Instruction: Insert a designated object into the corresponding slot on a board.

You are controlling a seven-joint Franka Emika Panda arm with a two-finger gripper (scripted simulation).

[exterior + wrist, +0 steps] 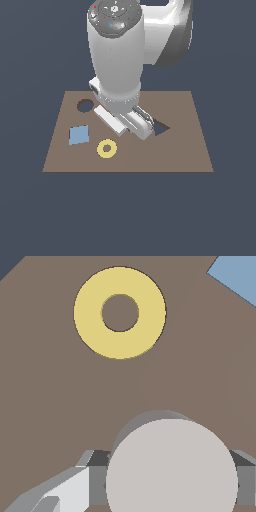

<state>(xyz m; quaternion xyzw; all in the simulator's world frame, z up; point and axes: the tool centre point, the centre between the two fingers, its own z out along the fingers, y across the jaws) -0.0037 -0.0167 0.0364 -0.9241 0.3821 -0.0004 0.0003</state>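
Observation:
The designated object (171,456), a pale grey-white round puck, sits between my gripper's (170,481) two fingers (97,483), which press on its opposite sides over the brown board (60,406). In the exterior view the arm's hand (131,121) is low over the middle of the board (185,150) and hides the puck and fingertips. The slot (85,105), a dark circular hole, lies at the board's far corner on the exterior view's left, apart from the hand.
A yellow ring (106,148) (120,312) lies flat near the board's front edge, just ahead of the gripper. A blue square (79,134) (237,278) sits beside it. A dark triangular hole (161,129) shows to the exterior view's right of the hand.

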